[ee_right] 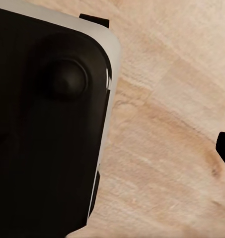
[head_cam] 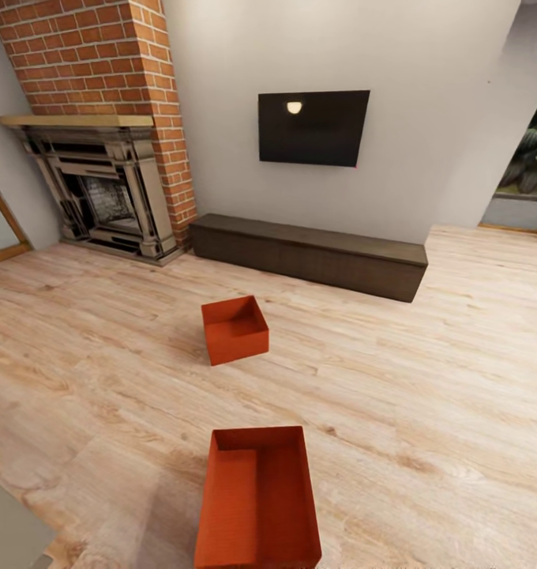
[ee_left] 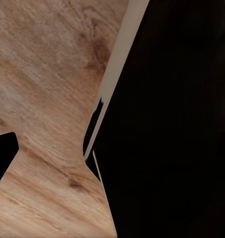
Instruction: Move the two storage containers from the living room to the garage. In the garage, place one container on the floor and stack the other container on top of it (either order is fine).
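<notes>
While I hold the rig facing the room, this is how I read it:

Room: the living room, with light wood plank flooring [head_cam: 426,379], a red brick fireplace [head_cam: 103,158], a black wall-mounted TV [head_cam: 314,127] and a long dark low bench [head_cam: 308,254] against the wall.

Near bin: an orange-red rectangular open-topped storage container [head_cam: 257,498] sits on the planks just ahead of me, low in the head view, apparently empty.

Far bin: a second alike orange-red storage container [head_cam: 234,329] stands farther on, well apart from the first, between it and the bench.

Claws: the wrist views give me dark robot bodywork over the planks and only small dark slivers at the edges; I cannot tell how far either claw is spread, and I see nothing held.

Step in hand: approach, I judge; neither bin is picked up yet.

Next move: close on the near bin, lower both arms to its sides, and square up before gripping.
</notes>
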You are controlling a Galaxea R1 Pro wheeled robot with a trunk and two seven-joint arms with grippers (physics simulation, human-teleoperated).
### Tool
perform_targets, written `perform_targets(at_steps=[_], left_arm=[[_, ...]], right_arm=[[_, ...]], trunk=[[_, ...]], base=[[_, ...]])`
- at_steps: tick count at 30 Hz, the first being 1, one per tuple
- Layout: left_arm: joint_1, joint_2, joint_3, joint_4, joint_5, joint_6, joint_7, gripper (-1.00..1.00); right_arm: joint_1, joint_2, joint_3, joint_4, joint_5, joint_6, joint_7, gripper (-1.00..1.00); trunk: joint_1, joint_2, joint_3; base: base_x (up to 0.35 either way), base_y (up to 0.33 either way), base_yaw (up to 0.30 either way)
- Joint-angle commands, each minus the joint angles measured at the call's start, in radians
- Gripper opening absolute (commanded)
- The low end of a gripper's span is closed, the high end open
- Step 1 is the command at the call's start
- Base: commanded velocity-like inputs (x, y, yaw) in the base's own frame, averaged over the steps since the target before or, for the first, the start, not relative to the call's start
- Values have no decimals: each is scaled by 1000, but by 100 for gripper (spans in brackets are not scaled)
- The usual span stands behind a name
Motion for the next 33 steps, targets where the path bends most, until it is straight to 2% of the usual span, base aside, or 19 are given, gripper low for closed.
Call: perform_targets(at_steps=[1, 33], left_arm=[[0, 0, -1, -1, 5, 0, 1, 100], [0, 0, -1, -1, 5, 0, 1, 100]], right_arm=[[-1, 0, 4, 3, 6, -5, -2, 100], [-1, -1, 5, 3, 11, -5, 0, 100]], trunk=[[0, 0, -2], [0, 0, -43]], base=[[0, 0, -69], [0, 0, -3]])
